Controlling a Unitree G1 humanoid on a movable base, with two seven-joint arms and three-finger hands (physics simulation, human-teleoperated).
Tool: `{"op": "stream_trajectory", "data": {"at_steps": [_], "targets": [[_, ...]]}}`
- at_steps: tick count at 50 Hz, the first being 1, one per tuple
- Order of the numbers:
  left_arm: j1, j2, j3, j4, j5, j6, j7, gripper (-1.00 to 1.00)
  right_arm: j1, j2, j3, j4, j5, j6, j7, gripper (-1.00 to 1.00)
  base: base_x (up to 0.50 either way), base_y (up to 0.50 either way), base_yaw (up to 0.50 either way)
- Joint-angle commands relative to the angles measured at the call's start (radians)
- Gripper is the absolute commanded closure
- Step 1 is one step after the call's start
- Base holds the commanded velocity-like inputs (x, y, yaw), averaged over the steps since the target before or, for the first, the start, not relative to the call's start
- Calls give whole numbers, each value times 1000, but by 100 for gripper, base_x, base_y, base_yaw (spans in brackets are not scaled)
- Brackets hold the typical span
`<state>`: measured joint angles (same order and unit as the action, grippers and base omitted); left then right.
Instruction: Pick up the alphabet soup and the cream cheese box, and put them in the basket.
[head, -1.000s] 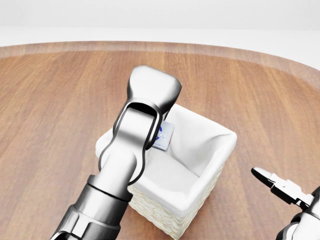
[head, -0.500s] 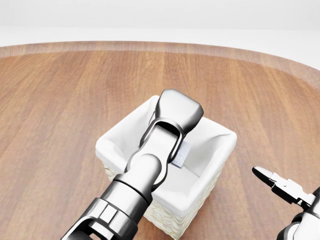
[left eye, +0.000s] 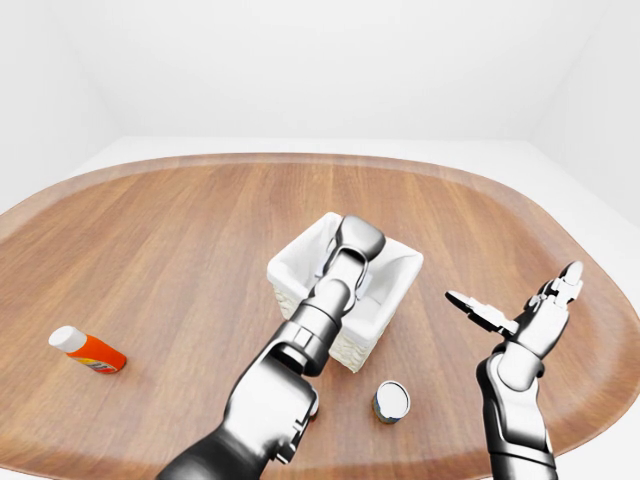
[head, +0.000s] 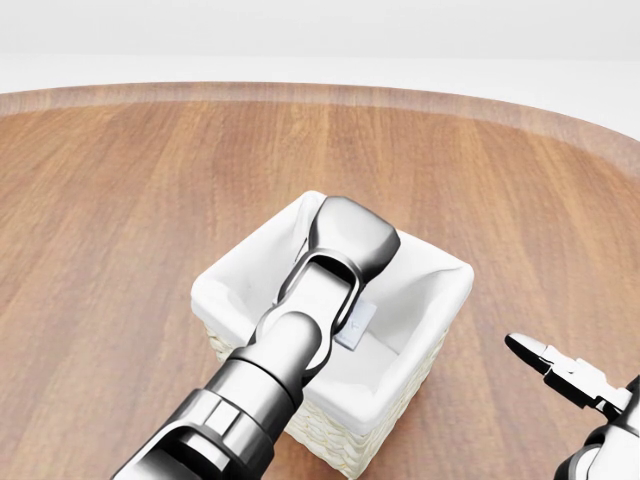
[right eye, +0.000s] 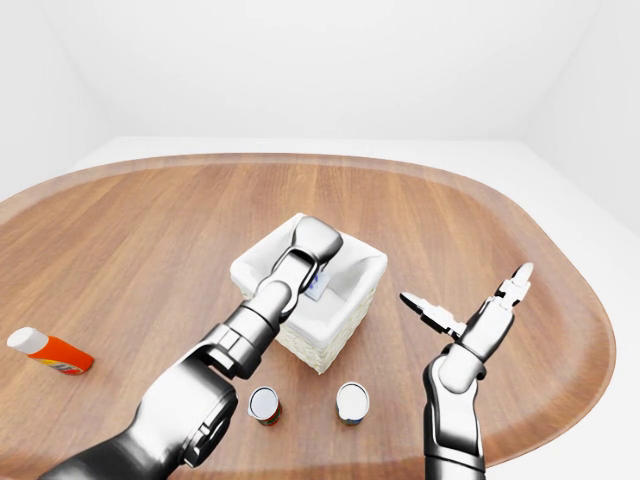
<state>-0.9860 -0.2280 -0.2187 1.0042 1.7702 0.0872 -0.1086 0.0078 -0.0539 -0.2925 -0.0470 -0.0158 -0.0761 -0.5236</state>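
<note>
Left robot hand (head: 350, 240) sits in basket (head: 440, 300) over the box (head: 356, 325), grip hidden. Right robot hand (left eye: 530, 310) splayed wide; two cans (right eye: 351, 401) below, bottle (left eye: 88, 350) far left on worktop (left eye: 180, 240).

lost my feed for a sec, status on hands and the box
Left hand down in the basket, fingers hidden. Box inside the basket under it. Right hand open, off to the right. Two cans on the table.

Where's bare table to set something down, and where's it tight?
Free: the wide table stretch between the orange bottle and the basket, plus everything above the basket in the left-eye view. Crowded: inside the basket, where the left hand reaches, and below it by two cans.
</note>
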Motion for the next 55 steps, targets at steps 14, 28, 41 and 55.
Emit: {"op": "stream_trajectory", "data": {"at_steps": [14, 28, 41, 55], "targets": [[-17, 7, -10, -29, -24, 0, 20, -100, -4, -1, 1, 12, -2, -8, 0, -100, 0, 0, 0], [-3, 27, 4, -153, 24, 0, -67, -100, 1, 1, 1, -2, -2, 0, 0, -100, 0, 0, 0], [-14, 75, 49, -295, -9, 0, -86, -100, 0, 1, 2, -3, -4, 2, 0, -100, 0, 0, 0], [3, 129, 94, -485, -154, 0, 46, -100, -2, 0, 0, 2, -3, -1, 0, -100, 0, 0, 0]]}}
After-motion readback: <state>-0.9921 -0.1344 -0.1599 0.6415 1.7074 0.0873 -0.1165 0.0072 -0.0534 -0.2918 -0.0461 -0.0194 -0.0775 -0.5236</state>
